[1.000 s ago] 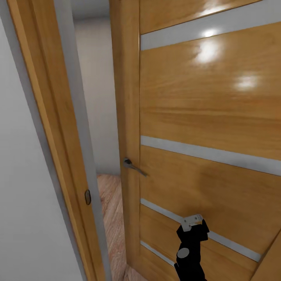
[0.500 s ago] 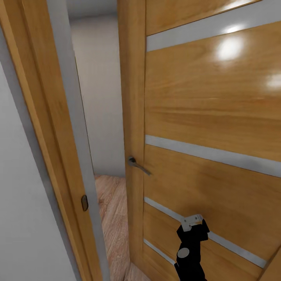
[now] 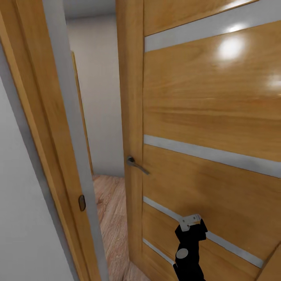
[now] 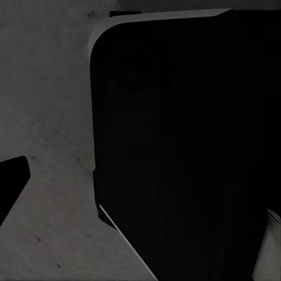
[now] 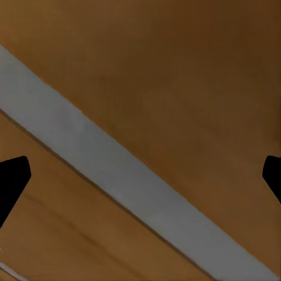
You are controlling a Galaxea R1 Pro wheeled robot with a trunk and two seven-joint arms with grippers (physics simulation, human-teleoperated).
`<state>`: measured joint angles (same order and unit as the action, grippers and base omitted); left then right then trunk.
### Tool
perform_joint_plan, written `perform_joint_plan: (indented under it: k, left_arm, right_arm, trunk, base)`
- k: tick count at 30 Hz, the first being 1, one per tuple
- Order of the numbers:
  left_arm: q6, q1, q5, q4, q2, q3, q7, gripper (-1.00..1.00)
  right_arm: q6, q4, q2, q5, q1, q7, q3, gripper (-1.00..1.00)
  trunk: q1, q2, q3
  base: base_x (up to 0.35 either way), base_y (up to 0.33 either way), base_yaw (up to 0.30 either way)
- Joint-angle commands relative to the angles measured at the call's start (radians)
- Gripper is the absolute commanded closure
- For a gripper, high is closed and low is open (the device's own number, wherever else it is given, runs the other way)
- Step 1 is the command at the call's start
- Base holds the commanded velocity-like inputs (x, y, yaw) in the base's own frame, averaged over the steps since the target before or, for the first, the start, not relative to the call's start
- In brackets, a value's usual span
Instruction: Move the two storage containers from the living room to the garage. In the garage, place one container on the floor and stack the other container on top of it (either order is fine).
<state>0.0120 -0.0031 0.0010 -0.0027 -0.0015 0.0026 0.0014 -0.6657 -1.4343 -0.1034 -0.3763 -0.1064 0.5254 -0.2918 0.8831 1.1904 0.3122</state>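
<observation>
Pushing the big wooden door (image 3: 210, 117) wider is, by my reading, the step in hand, since the gap between it and the door frame (image 3: 50, 156) on the left looks narrow for a wheeled base. The door takes up the right and middle of the head view, glossy brown with pale grey horizontal strips (image 3: 210, 156), its free edge toward the frame. Beyond the gap lies light wood plank flooring (image 3: 111, 210) and a plain pale far wall (image 3: 97, 97).

The right gripper (image 3: 191, 223) is raised close to the lower part of the door, near one of the grey strips. In the right wrist view both dark fingertips (image 5: 12, 178) sit wide apart at the picture's edges with only door panel between them, so the fingers are spread and hold nothing. The left gripper's fingers cannot be judged: its wrist view gives a dark rounded body (image 4: 187, 146) over speckled grey ground, with just one fingertip (image 4: 10, 181) at the edge.

To do this well, I would press flat against the panel, low and far from the hinge side, and roll the base forward slowly so the door swings without rebounding; the small lever handle (image 3: 136, 166) is best kept clear of the arm. No storage container is visible here, so their place cannot be told.
</observation>
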Motion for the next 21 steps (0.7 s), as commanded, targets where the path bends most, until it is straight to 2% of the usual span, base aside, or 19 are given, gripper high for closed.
perform_joint_plan:
  k: [1, 7, 14, 21]
  left_arm:
    - [0.001, 0.000, 0.000, 0.000, 0.000, 0.000, 0.000, -1.00]
    - [0.001, 0.000, 0.001, 0.000, 0.000, 0.000, 0.000, -1.00]
    - [0.001, -0.001, 0.001, 0.000, 0.000, 0.000, 0.000, -1.00]
    - [0.001, 0.000, 0.001, 0.000, 0.000, 0.000, 0.000, -1.00]
  right_arm:
    - [-0.011, -0.001, 0.001, -0.013, -0.001, 0.004, 0.017, -1.00]
    - [-0.011, 0.000, 0.001, -0.013, -0.001, 0.004, 0.019, -1.00]
    - [-0.011, 0.000, 0.001, -0.013, -0.001, 0.004, 0.047, -1.00]
    - [-0.011, 0.000, 0.001, -0.013, -0.001, 0.004, 0.052, -1.00]
  trunk:
    - [0.000, 0.001, 0.001]
    - [0.000, 0.001, 0.001]
    - [0.000, 0.001, 0.001]
    - [0.000, 0.001, 0.001]
  base:
    - [0.000, -0.225, 0.000]
    - [0.000, -0.140, 0.000]
    - [0.000, -0.018, 0.000]
    - [0.000, -0.001, 0.000]
